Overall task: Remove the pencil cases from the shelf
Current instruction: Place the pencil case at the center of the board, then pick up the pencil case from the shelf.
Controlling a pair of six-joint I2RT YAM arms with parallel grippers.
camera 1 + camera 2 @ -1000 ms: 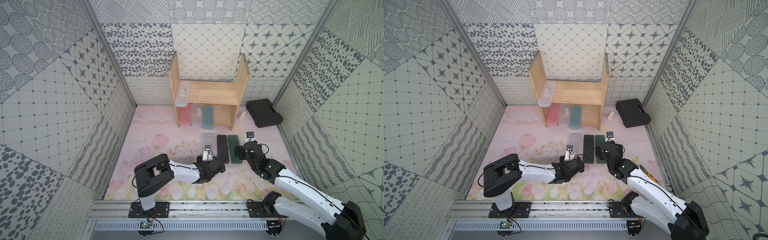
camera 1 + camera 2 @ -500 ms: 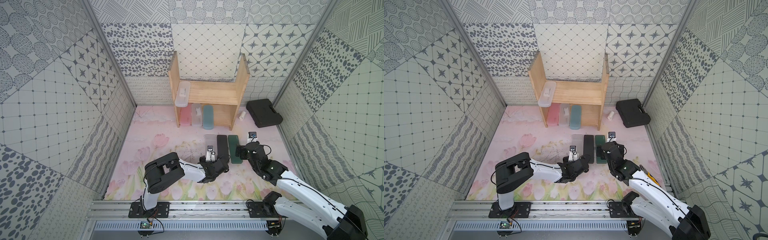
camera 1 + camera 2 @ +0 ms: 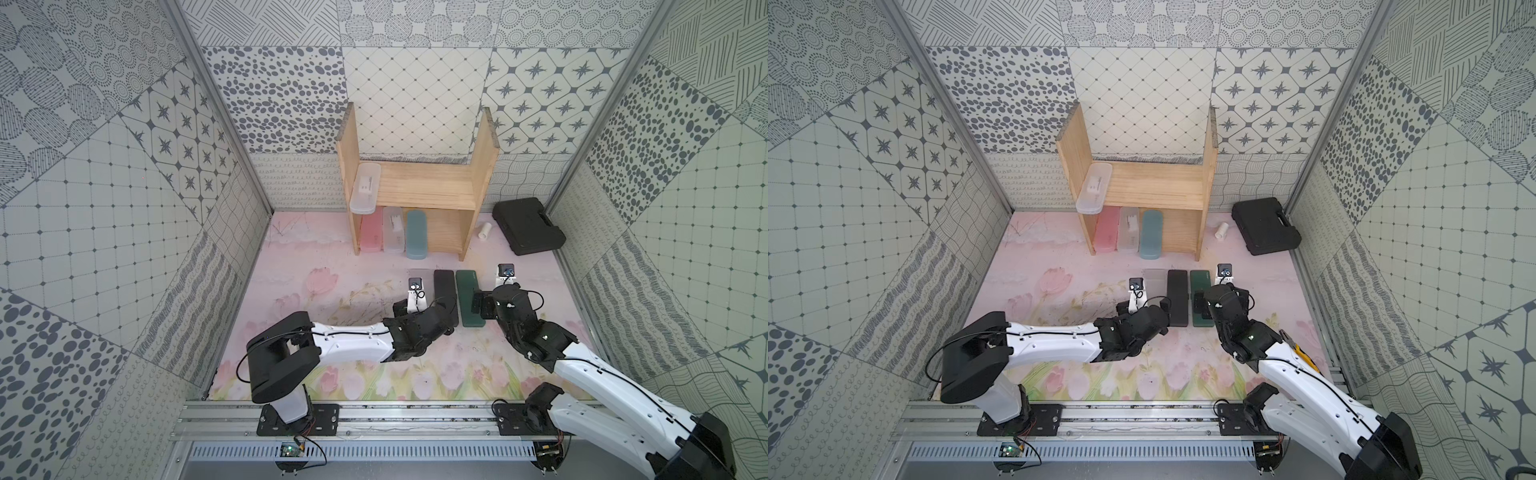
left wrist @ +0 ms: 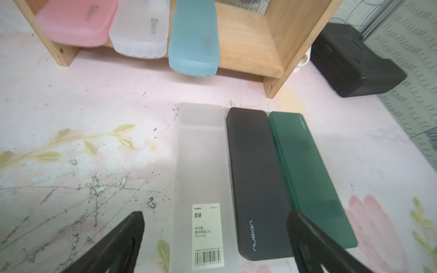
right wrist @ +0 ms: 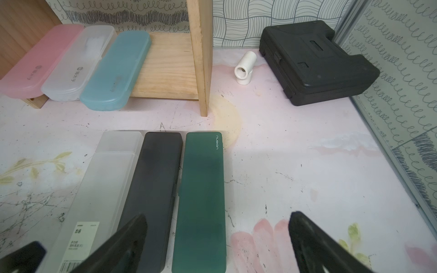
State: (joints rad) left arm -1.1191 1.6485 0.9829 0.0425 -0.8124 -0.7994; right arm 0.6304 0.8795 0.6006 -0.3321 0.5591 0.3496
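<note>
On the shelf (image 3: 432,195) lie four pencil cases (image 3: 365,193), likely light, stiff, slick: you pinch across the narrow width. Left fingers (image 4: 123,241) and right fingers (image 5: 312,238) gape empty.

The left arm (image 3: 353,340) lies low, stretched from its base toward the middle, with the wrist bent forward. The left gripper (image 4: 215,214) has its jaws spread wide, and its dark fingers (image 4: 123,241) clamp on nothing. The right arm (image 3: 582,370) rises from its base and leans inward, wrist angled down. The right gripper (image 5: 217,214) likewise stands wide apart and holds nothing. In both top views one of its fingers seems hidden behind the wrist.
</note>
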